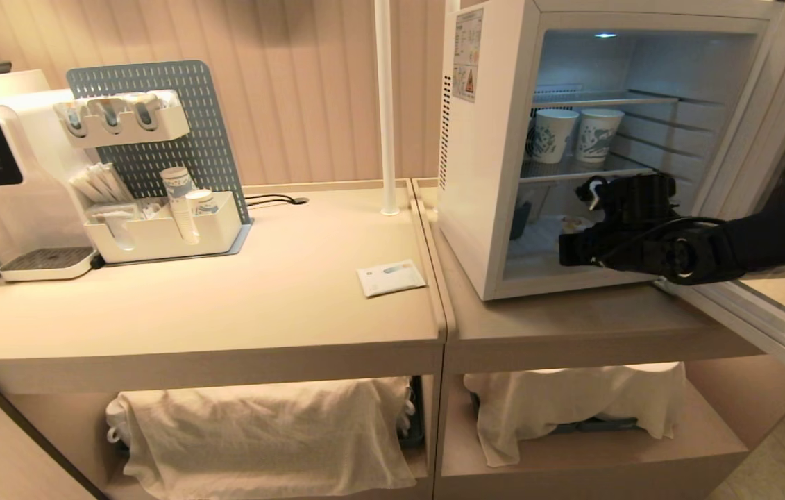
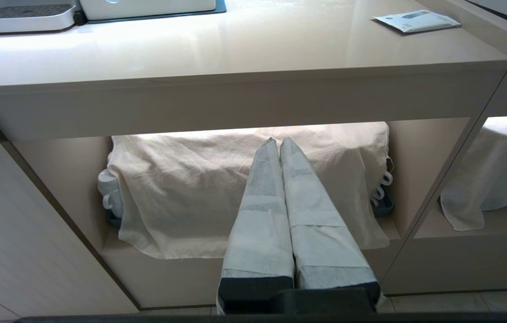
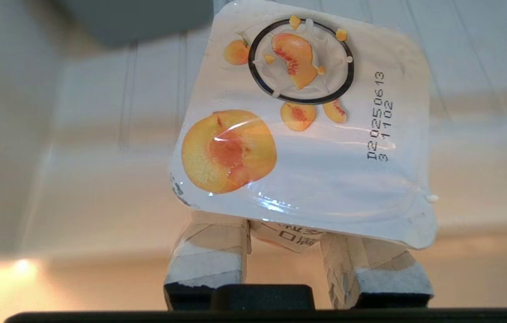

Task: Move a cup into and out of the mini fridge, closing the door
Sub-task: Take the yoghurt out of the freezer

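With the door (image 1: 774, 139) swung open, right gripper (image 3: 287, 251) has jaws clamped on the cup (image 3: 307, 130) inside the mini fridge (image 1: 482, 173), low compartment, near its floor. Whether going in or coming out, can't tell; door closing remains. Left gripper (image 2: 279, 148) parked below bench (image 2: 235, 49), jaws together.

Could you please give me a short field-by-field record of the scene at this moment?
right gripper: shut on the cup, at the bottom compartment of the mini fridge
left gripper: shut, empty, parked low before the cloth-covered shelf
door: open, swung to the right
middle fridge shelf: two patterned paper cups
counter: a flat packet lies near its right edge
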